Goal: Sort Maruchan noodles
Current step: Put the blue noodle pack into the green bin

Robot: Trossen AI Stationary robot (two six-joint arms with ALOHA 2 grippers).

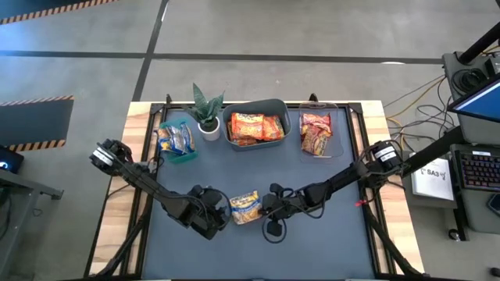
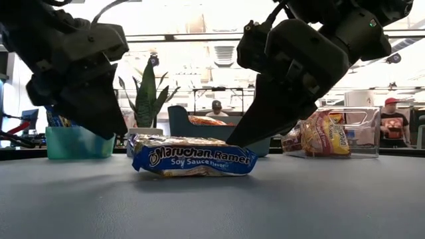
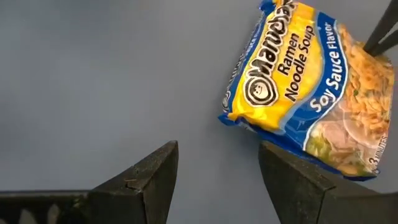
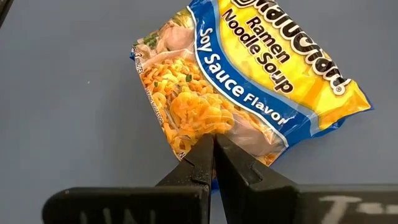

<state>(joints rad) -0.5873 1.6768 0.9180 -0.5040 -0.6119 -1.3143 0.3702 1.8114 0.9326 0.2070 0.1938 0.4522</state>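
Soy-sauce packet (image 1: 245, 207) flat on grey mat (image 1: 312, 250) at table's near-centre, left gripper (image 3: 217, 180) fingers partly open just beside its one end, right gripper (image 4: 214, 163) pinched shut at opposite edge, apparently touching the wrapper, other packets in bins (image 1: 254, 129) behind.

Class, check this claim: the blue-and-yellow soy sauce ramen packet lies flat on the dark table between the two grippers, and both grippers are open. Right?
Not quite. Only the left gripper is open. The right gripper is shut, its tips pressed together at the edge of the blue-and-yellow soy sauce ramen packet, as the right wrist view shows.
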